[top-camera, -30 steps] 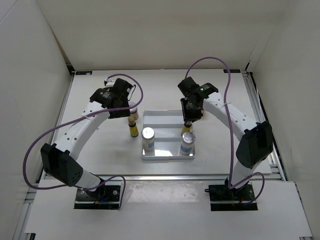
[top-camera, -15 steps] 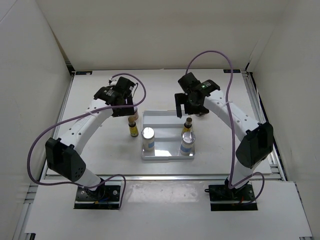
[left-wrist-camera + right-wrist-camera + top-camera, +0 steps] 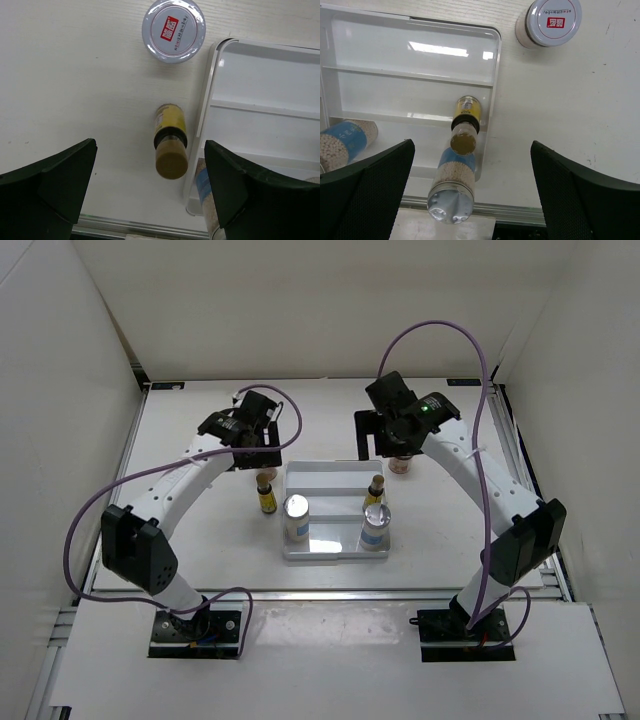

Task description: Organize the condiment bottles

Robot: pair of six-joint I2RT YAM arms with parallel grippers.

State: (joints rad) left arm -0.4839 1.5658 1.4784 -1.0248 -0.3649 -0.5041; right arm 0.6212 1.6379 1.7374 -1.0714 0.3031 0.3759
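Both pincers are spread apart and empty above the table [image 3: 75, 75]. The left pincer [image 3: 149, 150] is over the left dropper [image 3: 171, 145], which stands on the table just beside the white tray [image 3: 260, 100], near the left jar [image 3: 173, 30]. The right pincer [image 3: 472, 145] is over the tray dropper [image 3: 465, 122] on the middle step. The 2 white bottles [image 3: 296, 515] occupy the near step, and the right jar [image 3: 549, 22] stands outside the tray's corner.
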